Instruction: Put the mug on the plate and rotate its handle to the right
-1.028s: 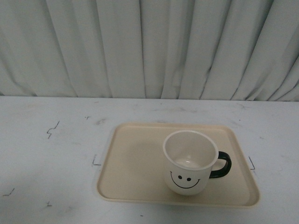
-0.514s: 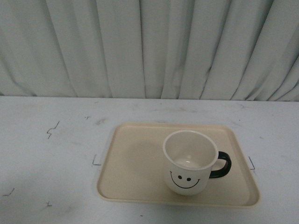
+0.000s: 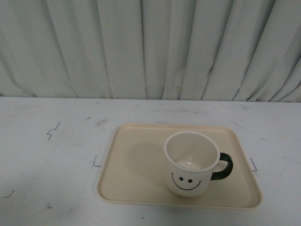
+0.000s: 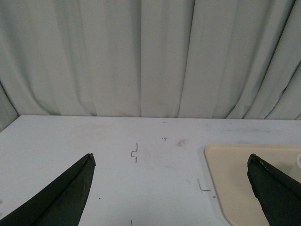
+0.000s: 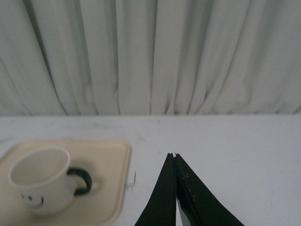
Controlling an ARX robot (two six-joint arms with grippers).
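The white mug (image 3: 190, 163) with a black smiley face stands upright on the right half of the beige plate (image 3: 136, 165) in the front view. Its black handle (image 3: 224, 166) points right. Neither gripper shows in the front view. In the right wrist view the mug (image 5: 40, 181), its handle (image 5: 81, 181) and the plate (image 5: 110, 188) lie apart from my right gripper (image 5: 172, 154), which is shut and empty above bare table. In the left wrist view my left gripper (image 4: 171, 160) is open wide and empty, with a corner of the plate (image 4: 233, 174) between its fingers.
A white table (image 3: 51, 155) with small black pen marks (image 3: 53, 130) carries the plate. A pleated white curtain (image 3: 150, 47) hangs behind the table's far edge.
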